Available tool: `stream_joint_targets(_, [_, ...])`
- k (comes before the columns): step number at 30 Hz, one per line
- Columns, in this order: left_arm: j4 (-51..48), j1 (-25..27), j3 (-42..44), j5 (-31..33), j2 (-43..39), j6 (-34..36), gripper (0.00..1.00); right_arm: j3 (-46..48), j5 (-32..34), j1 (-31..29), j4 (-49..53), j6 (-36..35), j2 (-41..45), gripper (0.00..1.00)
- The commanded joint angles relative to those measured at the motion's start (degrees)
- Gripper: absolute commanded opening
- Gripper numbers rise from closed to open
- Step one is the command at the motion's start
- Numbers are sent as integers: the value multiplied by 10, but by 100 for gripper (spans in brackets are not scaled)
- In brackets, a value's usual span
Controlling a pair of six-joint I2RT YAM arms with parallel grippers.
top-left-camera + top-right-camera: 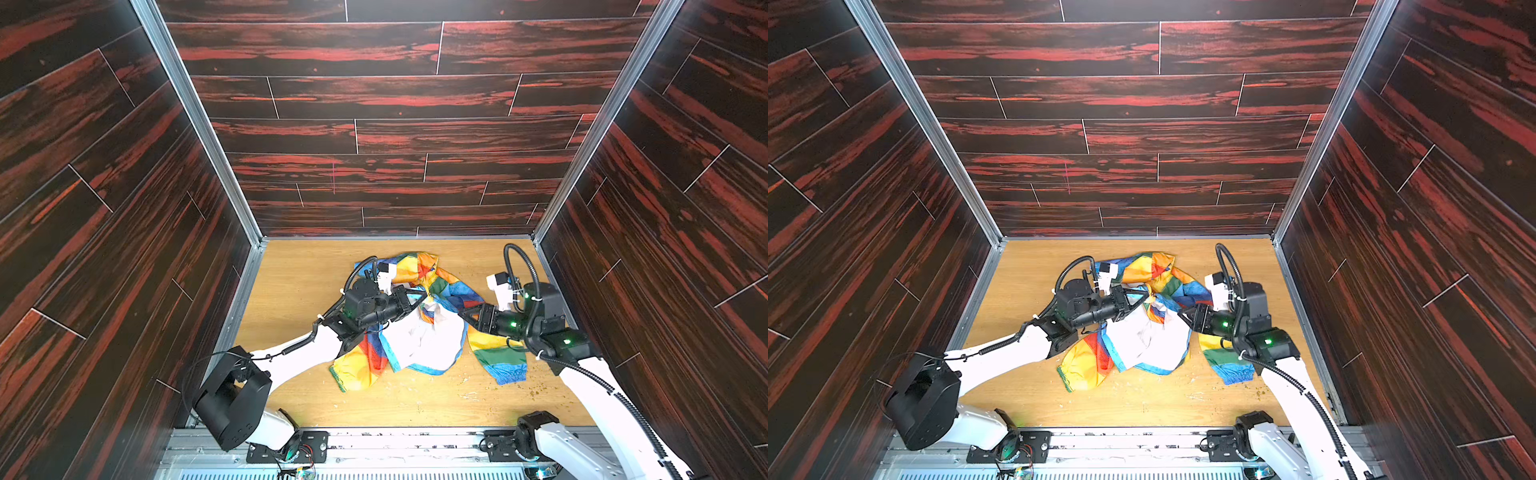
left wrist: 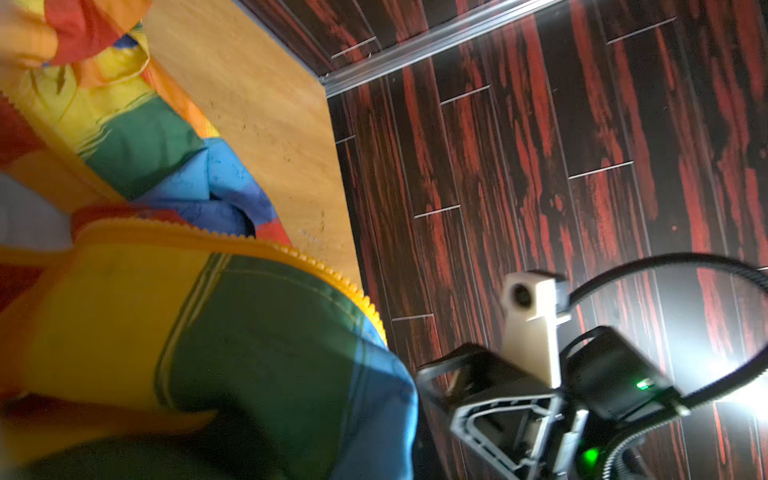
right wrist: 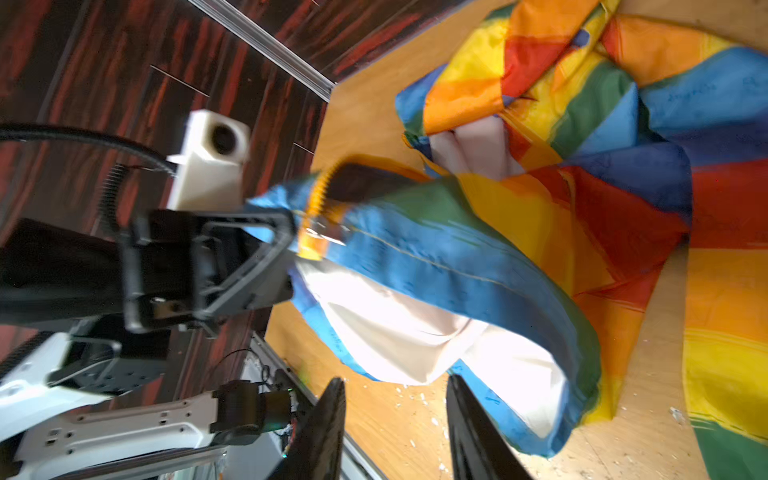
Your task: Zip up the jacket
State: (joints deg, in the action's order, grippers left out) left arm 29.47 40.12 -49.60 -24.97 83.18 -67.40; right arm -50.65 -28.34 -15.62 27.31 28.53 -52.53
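Jacket (image 1: 424, 345) is seen crumpled in the middle of the wooden worktop (image 1: 299, 282), with its white lining turned up and a striped sleeve spread to each side. Its blue edge, just beside the yellow zipper (image 3: 318, 191), is pinched and held off the worktop by the left end effector (image 3: 291, 241), whose jaws are closed tight on it. The right end effector (image 1: 463, 312) is held near the lining with its fingers (image 3: 328, 424) parted; nothing is gripped between them.

Dark, red-streaked plank walls (image 1: 374, 104) box in my light wooden tabletop (image 1: 299, 282) on three sides, silver metal posts (image 1: 198, 116) at the back corners, crumbs (image 1: 534, 390) scattered near me.
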Motion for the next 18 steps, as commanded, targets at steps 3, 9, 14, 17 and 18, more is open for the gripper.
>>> stream_joint_targets(3, [-81,-2,-18,-42,-49,39,0,-46,-63,-12,26,-64,-25,48])
stream_joint_targets(9, [-116,-4,-18,-65,-73,55,0,-52,-53,-72,-20,-108,-42,52])
stream_joint_targets(14, [-136,-7,-24,-102,-82,65,0,-17,-49,-95,-101,-135,-39,44])
stream_joint_targets(17, [-159,-11,-28,-123,-86,81,0,4,-54,-95,-143,-140,-43,37])
stream_joint_targets(18, [-168,-11,-30,-130,-88,89,0,8,-57,-95,-153,-140,-48,34])
